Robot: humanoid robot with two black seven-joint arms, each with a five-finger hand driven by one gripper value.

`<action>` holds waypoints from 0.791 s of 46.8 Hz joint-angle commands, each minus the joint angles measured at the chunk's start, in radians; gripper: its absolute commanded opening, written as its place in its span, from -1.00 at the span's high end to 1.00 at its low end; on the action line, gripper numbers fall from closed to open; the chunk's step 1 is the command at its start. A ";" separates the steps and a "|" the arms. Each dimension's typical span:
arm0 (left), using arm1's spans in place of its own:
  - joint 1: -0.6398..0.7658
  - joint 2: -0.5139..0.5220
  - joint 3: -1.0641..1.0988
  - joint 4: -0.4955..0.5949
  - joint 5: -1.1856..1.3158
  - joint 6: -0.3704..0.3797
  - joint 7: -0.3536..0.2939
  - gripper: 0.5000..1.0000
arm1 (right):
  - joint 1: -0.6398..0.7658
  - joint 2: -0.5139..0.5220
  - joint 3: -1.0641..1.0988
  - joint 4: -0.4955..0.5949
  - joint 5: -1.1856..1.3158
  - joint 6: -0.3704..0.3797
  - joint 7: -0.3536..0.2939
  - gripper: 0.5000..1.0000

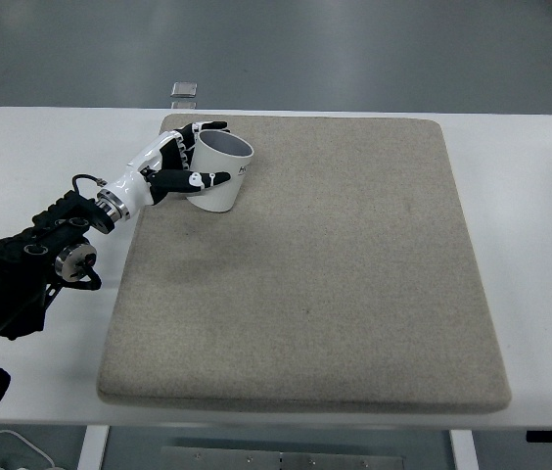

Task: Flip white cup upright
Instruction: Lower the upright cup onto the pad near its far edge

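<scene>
Fingers (201, 179) of the left hand (163, 162) clasp the white cup (220, 172); releasing carelessly could topple it on the far-left mat (335, 274).

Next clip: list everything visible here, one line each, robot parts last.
Cup: one, white, far-left corner of the mat, opening facing up.
Mat: one, beige, covering the middle of the table.
Table: one, white, under the mat.
Small object: one, grey, on the floor beyond the table's far edge; too small to identify.
Cable: one, white, bottom-left corner.
Left hand: one, white and black, fingers wrapped around the cup.
Left arm: one, black, entering from the left edge.
Right arm: not in view.
</scene>
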 commanded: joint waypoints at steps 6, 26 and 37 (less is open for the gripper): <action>-0.002 0.001 -0.006 -0.001 -0.001 -0.004 -0.001 -0.98 | 0.000 0.000 0.000 0.000 0.000 0.000 0.000 -0.72; -0.007 0.003 -0.011 -0.006 -0.002 -0.014 -0.001 -0.98 | 0.000 0.000 -0.001 0.001 -0.001 0.000 0.000 -0.72; -0.010 0.012 -0.022 -0.018 -0.004 -0.036 -0.001 -0.98 | 0.000 0.000 0.000 0.001 -0.001 0.000 0.000 -0.72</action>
